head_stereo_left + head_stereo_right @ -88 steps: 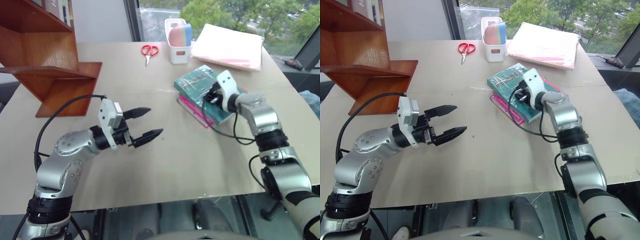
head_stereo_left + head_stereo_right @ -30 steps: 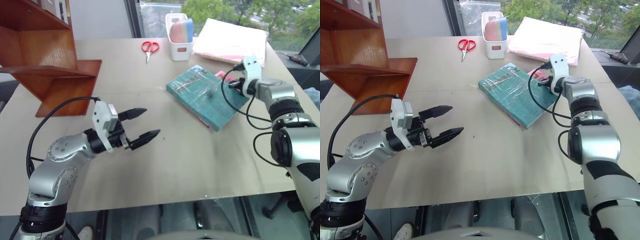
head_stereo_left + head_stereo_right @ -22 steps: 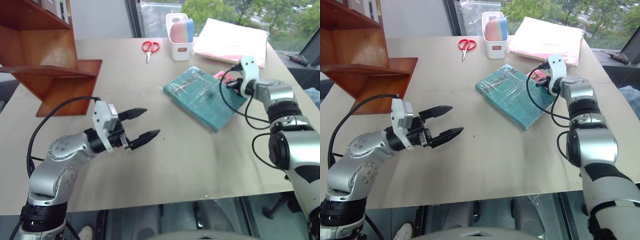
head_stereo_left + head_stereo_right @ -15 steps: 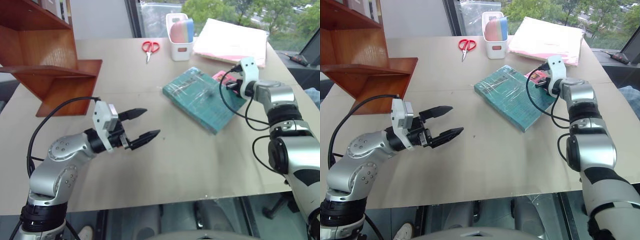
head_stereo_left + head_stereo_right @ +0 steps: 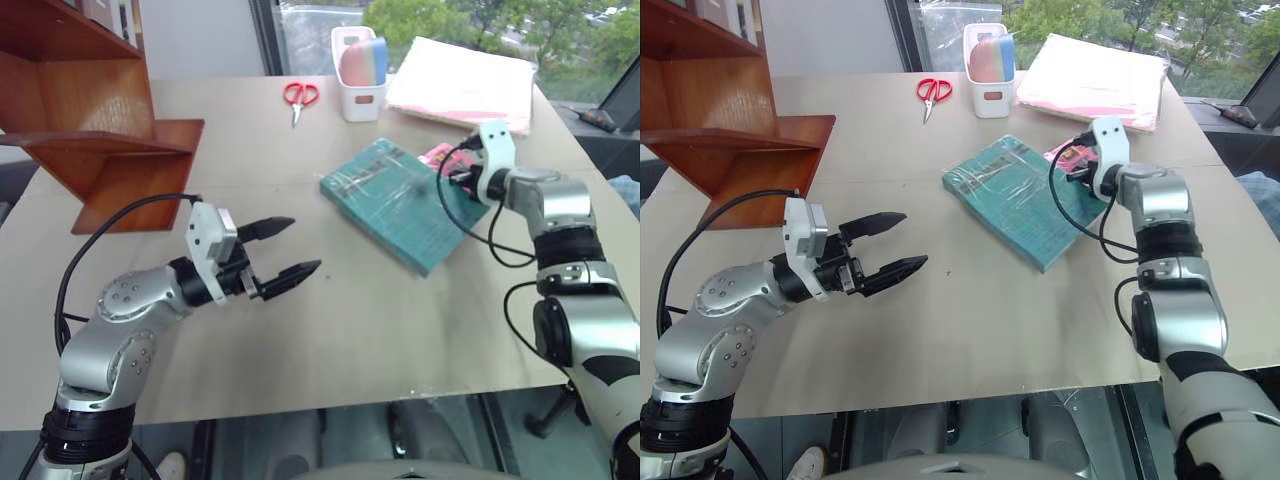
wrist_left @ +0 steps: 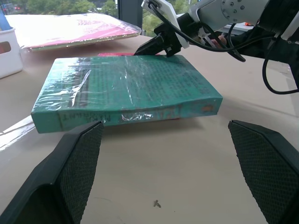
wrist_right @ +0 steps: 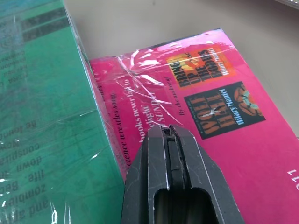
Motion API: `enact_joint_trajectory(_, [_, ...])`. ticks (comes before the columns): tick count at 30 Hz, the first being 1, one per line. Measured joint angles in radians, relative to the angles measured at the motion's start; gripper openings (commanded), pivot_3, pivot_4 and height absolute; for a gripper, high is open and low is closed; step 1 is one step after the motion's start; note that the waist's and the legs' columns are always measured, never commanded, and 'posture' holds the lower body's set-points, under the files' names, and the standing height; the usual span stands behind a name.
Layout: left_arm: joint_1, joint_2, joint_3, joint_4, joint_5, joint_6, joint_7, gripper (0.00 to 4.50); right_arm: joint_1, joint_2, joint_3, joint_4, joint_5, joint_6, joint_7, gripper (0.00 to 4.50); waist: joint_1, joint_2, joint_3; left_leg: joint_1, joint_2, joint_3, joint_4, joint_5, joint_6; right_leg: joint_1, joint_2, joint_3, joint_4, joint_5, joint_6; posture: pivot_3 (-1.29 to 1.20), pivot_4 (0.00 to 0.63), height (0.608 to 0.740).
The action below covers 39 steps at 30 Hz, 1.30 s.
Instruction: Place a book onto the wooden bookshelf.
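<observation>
With my right gripper (image 7: 169, 140) pressed together, I had nudged the teal book (image 5: 400, 200) leftward off the pink book (image 7: 196, 121); it lay nearer my spread left gripper (image 5: 285, 250), the wooden bookshelf (image 5: 90, 120) still ahead.

The teal book (image 5: 405, 203) lies flat mid-table with the right gripper (image 5: 462, 178) at its far edge, while the left gripper (image 5: 288, 250) hovers wide open near the front, wooden bookshelf (image 5: 90, 130) off to the left.
</observation>
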Motion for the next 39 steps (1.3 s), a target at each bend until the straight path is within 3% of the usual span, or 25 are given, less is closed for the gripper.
enact_joint_trajectory(9, [-0.001, -0.002, -0.001, 0.005, 0.000, 0.000, 0.002, 4.50, 0.036, -0.016, -0.099, -0.130, 0.057, -0.102, -0.112, 0.04, 0.004, 0.000, 0.000, -0.001, 0.000, 0.000, 0.000, 0.000, 0.000, 0.000, 0.000, 0.000, -0.001, 0.000, 0.000, 0.00, 0.150, 0.740])
enact_joint_trajectory(12, [-0.003, -0.005, -0.003, 0.006, 0.000, -0.001, -0.001, 4.50, 0.093, -0.053, -0.128, -0.263, 0.101, -0.128, -0.076, 0.85, 0.008, 0.000, 0.000, -0.001, 0.000, -0.001, 0.000, 0.000, 0.000, 0.000, 0.000, -0.001, -0.001, 0.000, 0.000, 0.00, 0.150, 0.740])
enact_joint_trajectory(15, [-0.004, -0.007, -0.007, 0.015, 0.002, -0.002, -0.006, 4.50, 0.157, -0.078, -0.137, -0.370, 0.141, -0.141, -0.031, 2.12, 0.007, 0.000, 0.000, -0.001, 0.000, -0.001, 0.000, 0.000, 0.000, 0.000, 0.000, -0.001, 0.000, 0.000, 0.000, 0.00, 0.150, 0.740])
enact_joint_trajectory(19, [-0.006, -0.032, -0.042, 0.046, 0.004, -0.011, -0.019, 4.50, 0.415, -0.119, -0.147, -0.794, 0.290, -0.041, 0.056, 4.12, 0.011, 0.000, 0.000, -0.002, 0.000, -0.002, 0.000, 0.000, 0.000, 0.000, 0.000, -0.002, -0.001, 0.000, 0.000, 0.00, 0.150, 0.740])
enact_joint_trajectory(20, [-0.006, -0.046, -0.046, 0.057, 0.003, -0.010, -0.019, 4.50, 0.481, -0.136, -0.147, -0.890, 0.324, -0.018, 0.073, 4.43, 0.011, 0.000, 0.000, -0.002, 0.000, -0.002, 0.000, 0.000, 0.000, 0.000, 0.000, -0.002, -0.001, 0.000, 0.000, 0.00, 0.150, 0.740])
enact_joint_trajectory(25, [-0.031, -0.131, -0.051, 0.123, -0.046, 0.043, 0.022, 4.50, 0.834, -0.166, -0.182, -1.305, 0.456, 0.051, 0.089, 4.43, 0.012, 0.000, -0.001, -0.001, 0.000, -0.003, 0.003, 0.000, 0.000, 0.002, 0.000, -0.003, 0.001, 0.000, 0.001, 0.00, 0.150, 0.740])
enact_joint_trajectory(31, [-0.124, -0.253, -0.033, 0.232, -0.193, 0.254, 0.182, 4.50, 1.181, -0.178, -0.234, -1.489, 0.451, -0.054, 0.121, 4.43, 0.021, -0.001, -0.001, -0.001, 0.000, -0.005, 0.011, 0.000, 0.000, 0.004, 0.001, -0.003, 0.005, 0.000, 0.002, 0.00, 0.150, 0.740])
enact_joint_trajectory(35, [-0.229, -0.330, -0.004, 0.354, -0.314, 0.480, 0.354, 4.50, 1.306, -0.177, -0.290, -1.533, 0.466, -0.118, 0.150, 4.43, 0.024, -0.003, -0.001, 0.000, 0.000, -0.005, 0.018, 0.000, 0.000, 0.004, 0.001, -0.003, 0.013, -0.003, 0.005, 0.00, 0.150, 0.740])
enact_joint_trajectory(39, [-0.350, -0.470, 0.074, 0.549, -0.439, 0.640, 0.549, 4.50, 1.307, -0.170, -0.306, -1.555, 0.484, -0.151, 0.123, 4.43, 0.026, -0.004, -0.001, 0.001, 0.000, -0.008, 0.021, 0.000, 0.000, 0.004, 0.002, -0.003, 0.015, -0.002, 0.006, 0.00, 0.150, 0.740])
